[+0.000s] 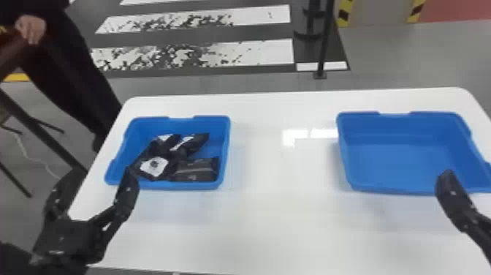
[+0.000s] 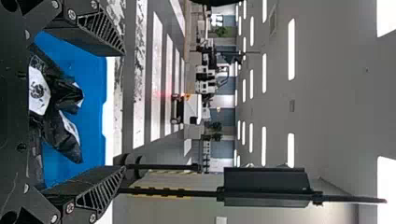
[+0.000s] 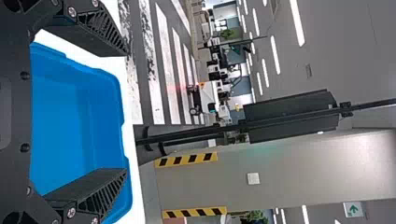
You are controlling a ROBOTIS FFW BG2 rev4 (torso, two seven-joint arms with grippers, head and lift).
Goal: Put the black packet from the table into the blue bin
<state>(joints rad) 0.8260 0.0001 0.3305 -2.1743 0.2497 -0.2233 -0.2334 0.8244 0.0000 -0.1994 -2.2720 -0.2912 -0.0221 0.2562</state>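
In the head view my left gripper (image 1: 100, 183) stands open at the near left corner of the left blue bin (image 1: 227, 153), which holds several black packets (image 1: 195, 170) with white patches. My right gripper (image 1: 447, 179) is at the near side of the right blue bin (image 1: 398, 161). The left wrist view has the left gripper (image 2: 123, 112) with its fingers wide apart and nothing between them, the packets (image 2: 65, 130) lying in the bin behind. In the right wrist view the right gripper (image 3: 126, 112) is likewise open and holds nothing, with the right bin (image 3: 70, 116) beyond.
Both bins stand on a white table (image 1: 281, 219), with a wide stretch of tabletop between them. A person's hand (image 1: 31, 29) rests on a chair at the far left, away from the bins. Behind the table stands a black pole (image 1: 325, 40).
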